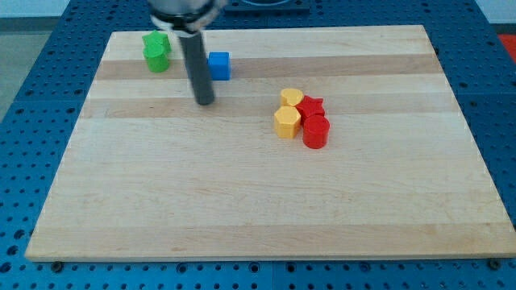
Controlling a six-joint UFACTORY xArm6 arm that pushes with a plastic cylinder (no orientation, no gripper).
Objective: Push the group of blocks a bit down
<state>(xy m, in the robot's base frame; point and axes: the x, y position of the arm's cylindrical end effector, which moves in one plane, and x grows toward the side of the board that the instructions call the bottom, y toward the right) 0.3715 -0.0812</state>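
Note:
A tight group of blocks sits right of the board's middle: a yellow block point(291, 98) at its top left, a red star-shaped block point(311, 107) at its top right, a yellow hexagonal block point(286, 122) at its bottom left and a red cylinder point(315, 132) at its bottom right. They touch one another. My tip point(205, 101) rests on the board to the left of the group, well apart from it, just below and left of a blue cube point(218, 65).
Two green blocks point(156, 51) sit pressed together near the board's top left, left of the rod. The wooden board point(242, 201) lies on a blue perforated table point(24, 97).

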